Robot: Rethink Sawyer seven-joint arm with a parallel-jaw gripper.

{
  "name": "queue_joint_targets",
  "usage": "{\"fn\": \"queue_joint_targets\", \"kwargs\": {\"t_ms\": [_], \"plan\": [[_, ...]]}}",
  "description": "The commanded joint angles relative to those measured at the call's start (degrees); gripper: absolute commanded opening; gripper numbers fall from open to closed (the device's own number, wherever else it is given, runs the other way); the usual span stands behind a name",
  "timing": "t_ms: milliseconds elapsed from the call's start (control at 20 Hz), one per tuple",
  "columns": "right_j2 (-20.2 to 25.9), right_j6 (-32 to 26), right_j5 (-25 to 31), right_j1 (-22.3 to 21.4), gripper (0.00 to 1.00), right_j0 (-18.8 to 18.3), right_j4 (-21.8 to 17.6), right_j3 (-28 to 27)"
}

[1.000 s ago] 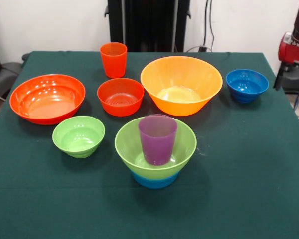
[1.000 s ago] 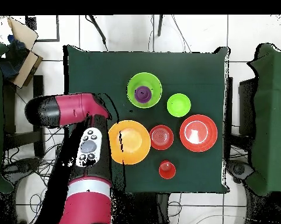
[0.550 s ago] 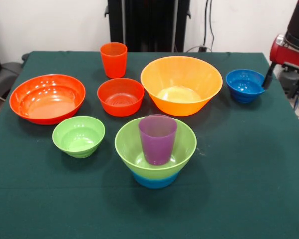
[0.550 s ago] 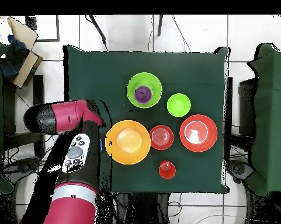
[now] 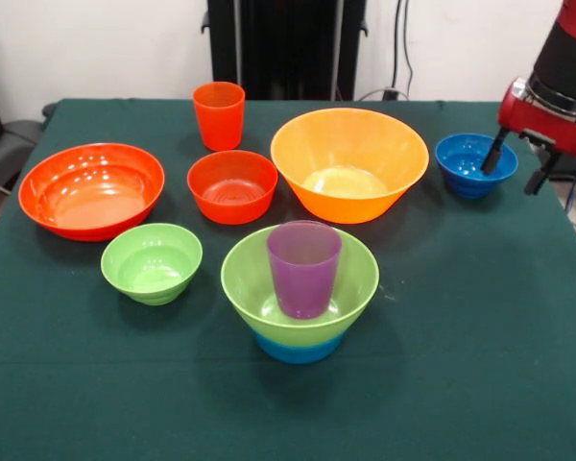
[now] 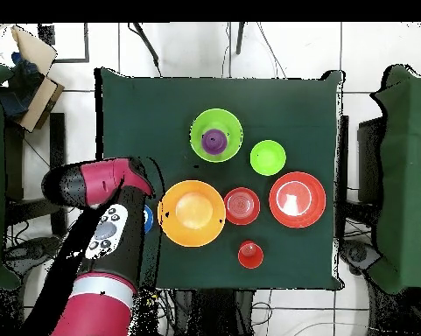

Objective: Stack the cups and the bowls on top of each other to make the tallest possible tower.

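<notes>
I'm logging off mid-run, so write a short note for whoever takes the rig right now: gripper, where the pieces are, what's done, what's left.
Gripper: open, empty, approaching the dark blue bowl's rim.
Tower: purple cup upright in a light green bowl nested on the light blue bowl.
Loose on the table: small green bowl, large red-orange bowl, medium red-orange bowl, orange-red cup, yellow-orange bowl.
Left: all loose pieces; no yellow cup in view.

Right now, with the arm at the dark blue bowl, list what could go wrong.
1. The gripper is approaching the dark blue bowl's rim near the table's edge; a poor grip could tip the bowl or push it off.
2. Carrying it over, the arm might clip the purple cup in the tower.
</notes>
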Motion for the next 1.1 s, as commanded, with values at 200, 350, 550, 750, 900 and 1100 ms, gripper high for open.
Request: {"fn": "queue_joint_targets", "kwargs": {"t_ms": [200, 350, 550, 750, 900, 1100], "plan": [[3.72, 8.79, -1.53, 2.33, 1.0, -0.34, 2.36, 5.16], [4.93, 8.28, -2.19, 2.1, 1.0, -0.85, 3.52, 6.81], [8.14, 7.03, -4.17, 1.33, 1.0, -2.79, 5.98, 10.44], [9.39, 6.15, -5.04, 1.08, 1.0, -3.49, 7.19, 12.34], [11.38, 5.06, -6.84, 0.74, 1.0, -4.61, 8.39, 14.34], [13.62, 4.11, -8.89, 0.83, 1.0, -5.62, 9.25, 15.23]]}}
